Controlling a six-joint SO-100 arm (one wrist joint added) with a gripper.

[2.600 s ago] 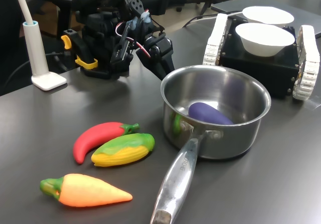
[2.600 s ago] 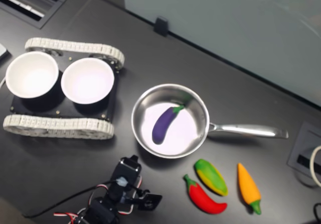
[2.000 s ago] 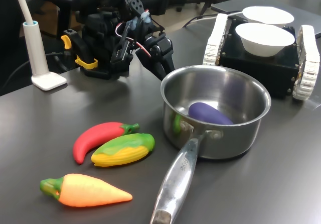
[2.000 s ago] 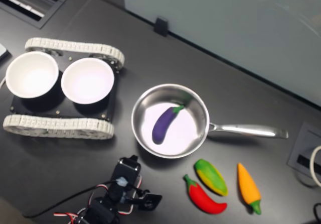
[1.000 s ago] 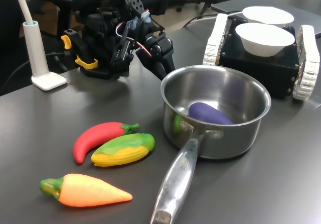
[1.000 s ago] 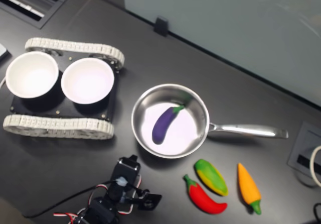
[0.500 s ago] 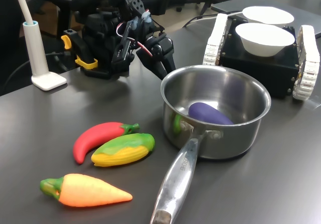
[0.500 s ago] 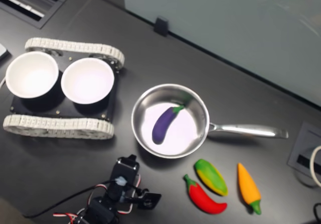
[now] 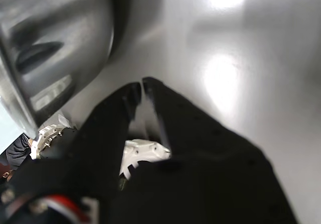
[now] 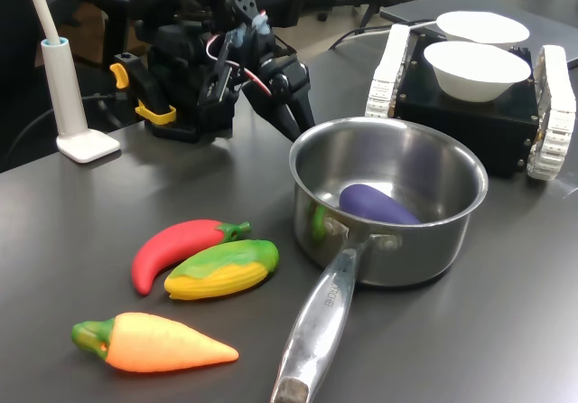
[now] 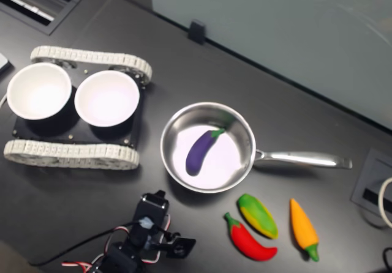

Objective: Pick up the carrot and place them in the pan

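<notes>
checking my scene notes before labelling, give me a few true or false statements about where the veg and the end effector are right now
1. The plump orange toy carrot lies on the dark table, outside the shiny steel saucepan. True.
2. The saucepan is empty. False: a purple toy eggplant lies inside it.
3. The black end effector holds the carrot. False: it is shut and empty, beside the saucepan's rim.
4. In the first exterior view, the yellow-and-green toy corn lies between the red toy chili pepper and the carrot. True.
5. Both round white bowls hold vegetables. False: both are empty.
</notes>
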